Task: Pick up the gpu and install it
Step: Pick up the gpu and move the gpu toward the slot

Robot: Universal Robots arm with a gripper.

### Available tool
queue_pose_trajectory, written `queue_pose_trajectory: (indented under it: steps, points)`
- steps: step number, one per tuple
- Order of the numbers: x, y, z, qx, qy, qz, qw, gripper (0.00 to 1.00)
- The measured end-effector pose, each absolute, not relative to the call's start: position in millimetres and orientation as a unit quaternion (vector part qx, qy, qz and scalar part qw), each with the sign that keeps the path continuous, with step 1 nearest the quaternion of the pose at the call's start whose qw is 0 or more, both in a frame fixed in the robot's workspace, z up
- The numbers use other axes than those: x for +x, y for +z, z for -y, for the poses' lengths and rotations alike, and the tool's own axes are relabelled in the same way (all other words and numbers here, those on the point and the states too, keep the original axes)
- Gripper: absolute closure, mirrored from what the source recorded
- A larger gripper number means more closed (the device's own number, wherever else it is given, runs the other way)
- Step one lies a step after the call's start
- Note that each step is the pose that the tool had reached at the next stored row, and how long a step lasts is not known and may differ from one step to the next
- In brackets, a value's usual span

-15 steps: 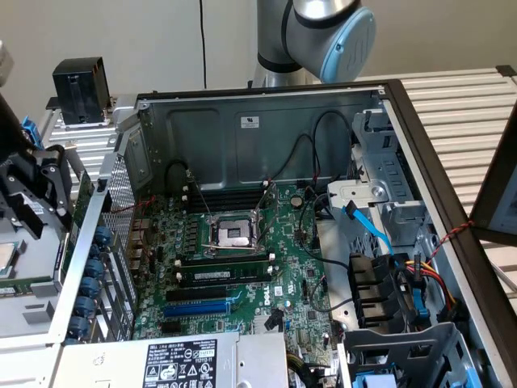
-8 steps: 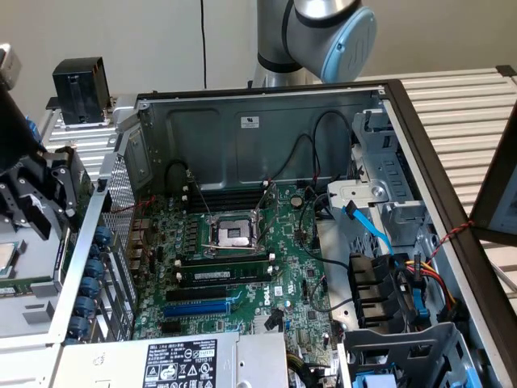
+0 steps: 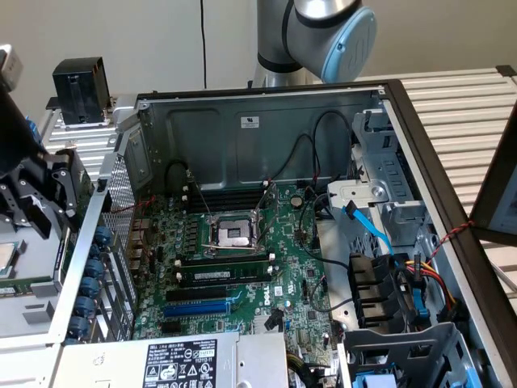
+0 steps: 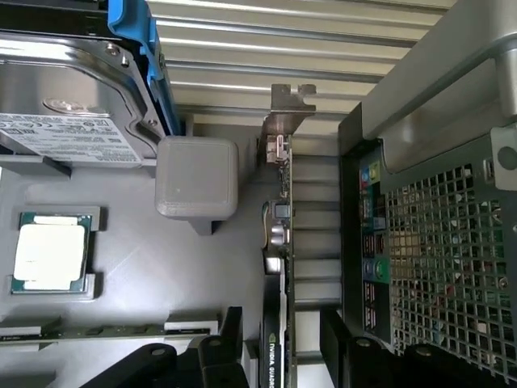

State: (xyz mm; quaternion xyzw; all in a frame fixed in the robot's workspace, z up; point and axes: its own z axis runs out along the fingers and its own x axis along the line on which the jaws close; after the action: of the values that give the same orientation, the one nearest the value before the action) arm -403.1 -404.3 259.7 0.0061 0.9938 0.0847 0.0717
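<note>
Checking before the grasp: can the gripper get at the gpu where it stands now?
Probably yes: the open gripper straddles the gpu, which stands on edge, with gaps to the grey block and the computer case.

NVIDIA on gpu (image 4: 279, 234), DELL on mobo (image 3: 303, 259)

Plain off-white wall (image 3: 161, 40); a thin black cable (image 3: 203, 40) runs down it. Tabletop (image 3: 460, 101) of pale ribbed slats. Dark tilted panel (image 3: 499, 186) at the exterior view's right. Light even.

The gpu (image 4: 279, 242) and the hard drive (image 4: 65, 97) both run past the wrist view's edge, the gpu's label cut short.
</note>
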Motion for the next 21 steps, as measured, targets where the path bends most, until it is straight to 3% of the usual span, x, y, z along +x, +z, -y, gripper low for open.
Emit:
queue_pose_trajectory:
  steps: [3,21]
  points:
    - [-403.0,257.1,402.8,0.007,0.078,-0.994,0.072,0.49]
    - [-399.3,236.3,395.3,0.019,0.071,-0.995,0.065,0.49]
